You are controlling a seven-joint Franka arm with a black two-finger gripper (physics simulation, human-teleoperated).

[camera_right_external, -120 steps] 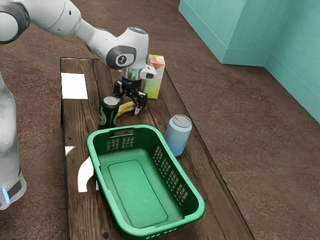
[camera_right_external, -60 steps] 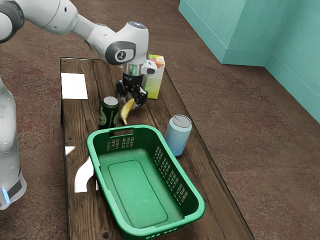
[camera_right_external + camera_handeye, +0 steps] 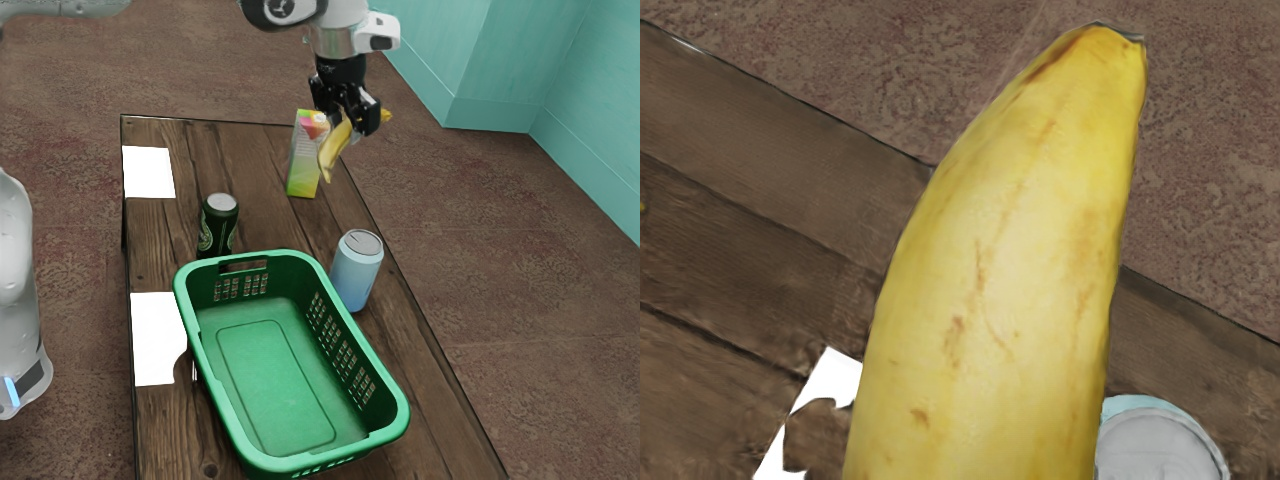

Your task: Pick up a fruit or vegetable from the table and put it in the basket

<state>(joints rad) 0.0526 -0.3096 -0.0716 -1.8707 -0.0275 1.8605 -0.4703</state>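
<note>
In the exterior view my gripper (image 3: 350, 122) is raised high near the table's far edge, shut on a yellow banana (image 3: 336, 152). The banana hangs tilted, one end pointing down and the other poking out past the fingers. In the wrist view the banana (image 3: 1005, 270) looms large, close under my hand. The green basket (image 3: 265, 375) stands on the table toward the exterior view's bottom, well below and apart from the banana.
A dark green can (image 3: 217, 226) stands just behind the basket, and a light blue can (image 3: 356, 272) beside its right side in the exterior view. A colorful carton (image 3: 304, 160) stands at the table's far end. The wrist view includes the blue can's top (image 3: 1160, 448).
The banana turned first between the fingers near the table. Then my gripper rose with it and moved to the exterior view's right. The basket, cans and carton stayed put.
</note>
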